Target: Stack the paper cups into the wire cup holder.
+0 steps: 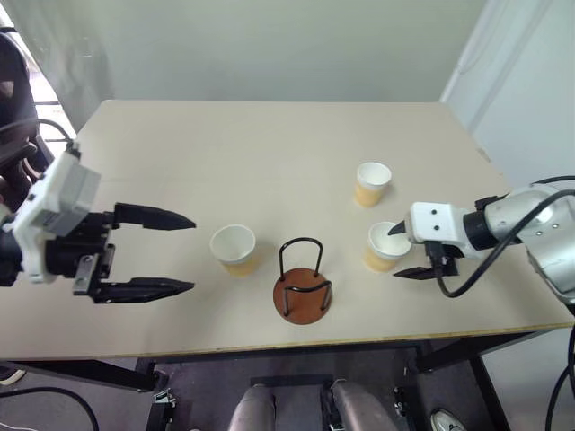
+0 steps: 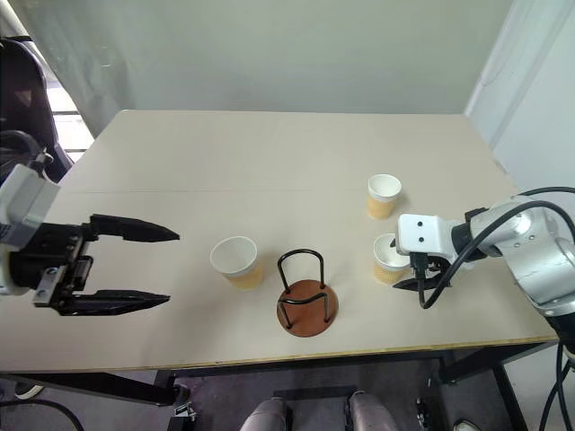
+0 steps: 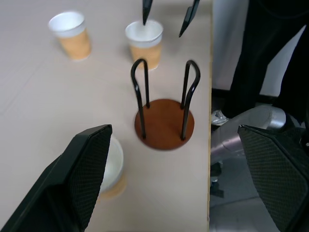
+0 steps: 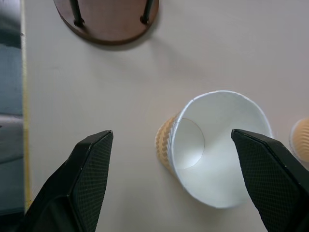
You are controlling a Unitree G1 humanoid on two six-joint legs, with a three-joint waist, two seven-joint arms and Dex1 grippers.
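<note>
Three paper cups stand upright on the pale table (image 1: 269, 135), all placed here by the wire cup holder (image 1: 303, 285), which sits near the table's front edge with its black wire loops upright and nothing inside them. Well to the left of the holder, the left gripper (image 1: 171, 253) hangs over the table's left part, its two black fingers spread wide and holding nothing, pointing toward the holder. Just left of the holder, and a little farther back, stands the nearest cup (image 1: 234, 249), apart from the disc base. To the right of the holder stands the second cup (image 1: 384, 247), and the right gripper (image 1: 400, 250) is at it with its fingers parted: in the right wrist view the right-hand finger reaches over the cup's white mouth and the other is out to the left, neither of them touching it. Behind that cup, farther back and right of the holder, stands the third cup (image 1: 372, 183), alone.
</note>
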